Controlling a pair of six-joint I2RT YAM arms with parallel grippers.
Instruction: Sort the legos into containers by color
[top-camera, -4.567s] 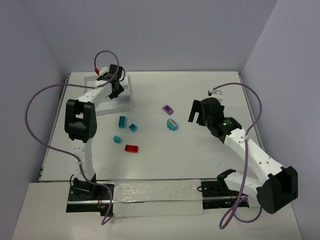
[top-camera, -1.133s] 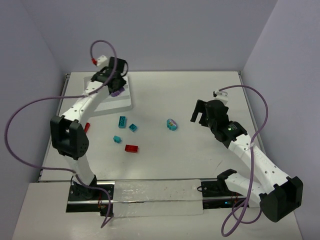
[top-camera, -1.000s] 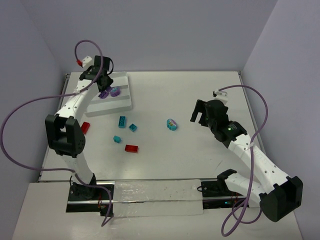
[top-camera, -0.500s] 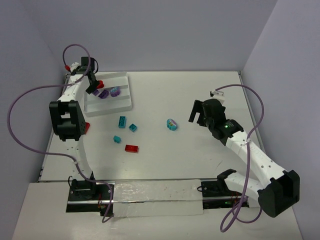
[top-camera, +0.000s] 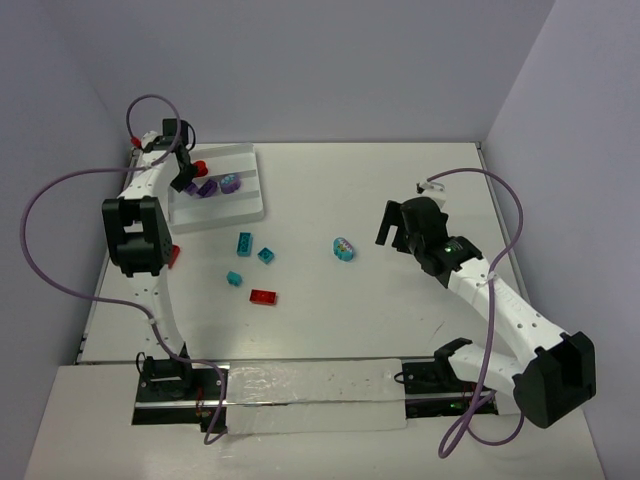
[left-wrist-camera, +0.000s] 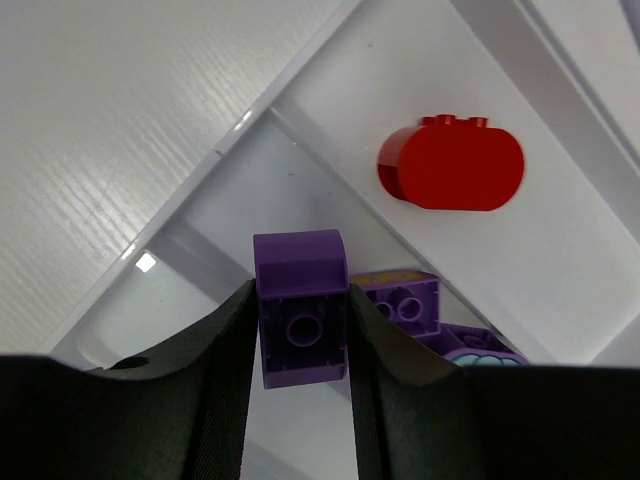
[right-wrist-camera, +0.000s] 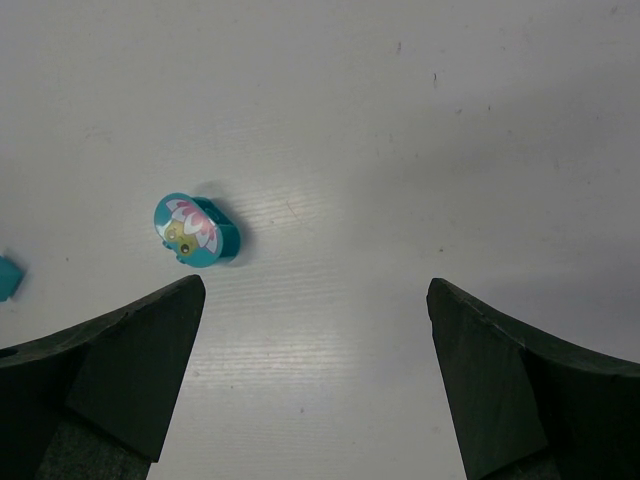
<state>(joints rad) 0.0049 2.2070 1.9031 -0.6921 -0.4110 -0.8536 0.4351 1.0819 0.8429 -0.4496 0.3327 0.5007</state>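
Left gripper (top-camera: 184, 171) has shifted since a second ago from mid-tray to the far left end of the white tray (top-camera: 248, 205). The purple brick (left-wrist-camera: 299, 318), seen earlier on the open table (top-camera: 350, 325), is now clamped between its narrow-set fingers above a compartment. Only the left wrist view clearly shows this grip and the brick's hollow underside; a red rounded brick (left-wrist-camera: 451, 166) is in the adjoining compartment. Loose on the table are three teal bricks (top-camera: 244, 242), two red bricks (top-camera: 263, 296) and a teal rounded piece (right-wrist-camera: 198, 229), whose flower print is legible only from the right wrist. Right gripper (right-wrist-camera: 313, 287) hovers nearby, fingers wide, holding nothing.
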